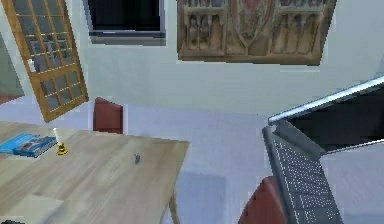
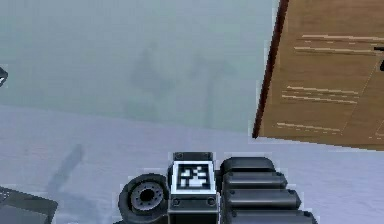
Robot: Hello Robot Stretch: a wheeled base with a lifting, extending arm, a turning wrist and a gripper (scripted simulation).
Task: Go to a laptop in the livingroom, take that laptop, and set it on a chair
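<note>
Laptop [image 1: 318, 150], grey and unfolded with its dark screen raised, is being shown at the forward view's right edge and is being cropped by that edge and by the bottom one. All other places are being given from the laptop.

Just below its left corner, the rounded top of a red chair [image 1: 262, 203] is being cut by the bottom edge; whether the two are touching cannot be told. Well to the left of the laptop, a wooden table [image 1: 100, 185] is being shown, and an open strip of floor [image 1: 225, 140] is being left between the table's right edge and the laptop. Farther left, a blue book [image 1: 28, 146], a small yellow object [image 1: 62, 150] and a tiny dark object [image 1: 137, 157] are being carried on the tabletop. A second red chair [image 1: 108, 116] is being seen beyond the table's far edge. Above the laptop and to its left, a carved wooden panel [image 1: 255, 30] is being displayed on the wall.

In the arm side view, a dark, pale-rimmed corner [image 2: 22, 206], coloured like the laptop's lid, is being cropped at bottom left. Right of it, the gripper [image 2: 143, 198] is being shown as a dark body beside a white marker square [image 2: 195, 178]. Its far end cannot be made out, so whether anything is being held cannot be told. Beyond it, bare floor is being bounded by a plain wall [image 2: 120, 50] and a brown panelled door [image 2: 330, 75].
</note>
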